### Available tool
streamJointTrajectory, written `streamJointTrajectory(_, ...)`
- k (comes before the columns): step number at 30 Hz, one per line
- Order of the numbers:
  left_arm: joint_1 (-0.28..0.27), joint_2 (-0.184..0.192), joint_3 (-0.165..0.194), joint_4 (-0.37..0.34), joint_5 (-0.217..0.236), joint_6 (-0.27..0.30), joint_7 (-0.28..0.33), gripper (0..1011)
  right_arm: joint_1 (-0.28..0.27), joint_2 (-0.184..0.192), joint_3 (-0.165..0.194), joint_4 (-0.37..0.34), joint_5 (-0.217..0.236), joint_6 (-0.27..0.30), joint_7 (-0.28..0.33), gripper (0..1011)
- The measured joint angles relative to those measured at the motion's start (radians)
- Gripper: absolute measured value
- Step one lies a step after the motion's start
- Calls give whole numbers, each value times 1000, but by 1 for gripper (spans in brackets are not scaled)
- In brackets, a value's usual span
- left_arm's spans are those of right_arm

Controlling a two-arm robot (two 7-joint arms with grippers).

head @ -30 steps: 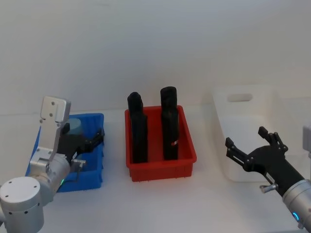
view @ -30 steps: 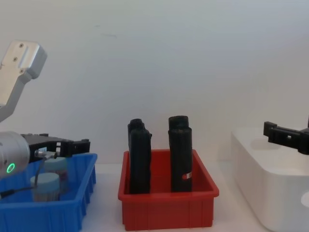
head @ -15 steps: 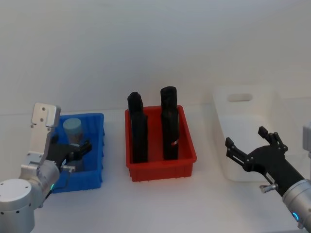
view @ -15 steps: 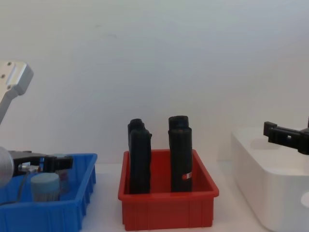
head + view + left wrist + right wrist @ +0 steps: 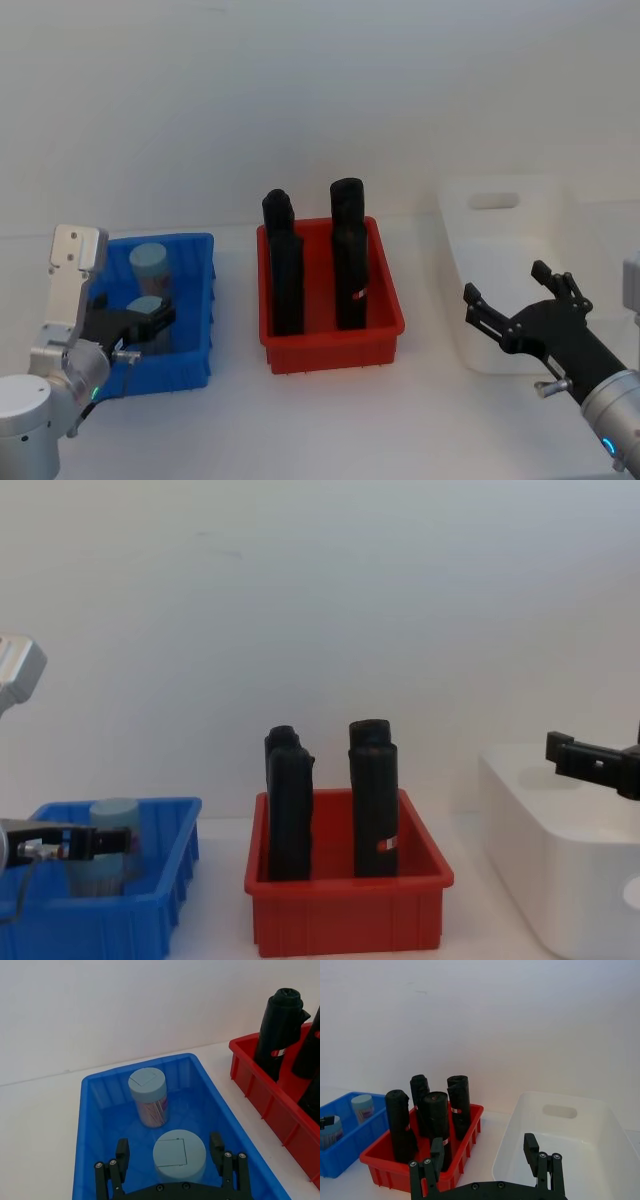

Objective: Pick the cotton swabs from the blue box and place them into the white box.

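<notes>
Left end effector is spread wide in the blue box, straddling the near tub of cotton swabs, gaps both sides. The second tub stands by the far wall. Right end effector, also spread, hovers over the white box at its near edge.

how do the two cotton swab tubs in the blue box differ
The near tub sits between the left gripper's open fingers; the far tub stands free toward the blue box's back wall. The far tub's clear side shows its sticks; the near tub shows mostly its lid. Both stand upright with pale blue lids.
</notes>
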Motion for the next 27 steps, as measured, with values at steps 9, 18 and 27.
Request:
streamJointTrajectory(9, -9, -4, -7, 39, -18, -21, -33, 1004, 0, 0, 0, 0, 0, 0, 0, 1002)
streamJointTrajectory(18, -25, -14, -9, 82, -24, -38, -61, 1004, 0, 0, 0, 0, 0, 0, 0, 1001)
streamJointTrajectory(27, -39, -23, -10, 116, -30, -45, -77, 869, 0, 0, 0, 0, 0, 0, 0, 1001)
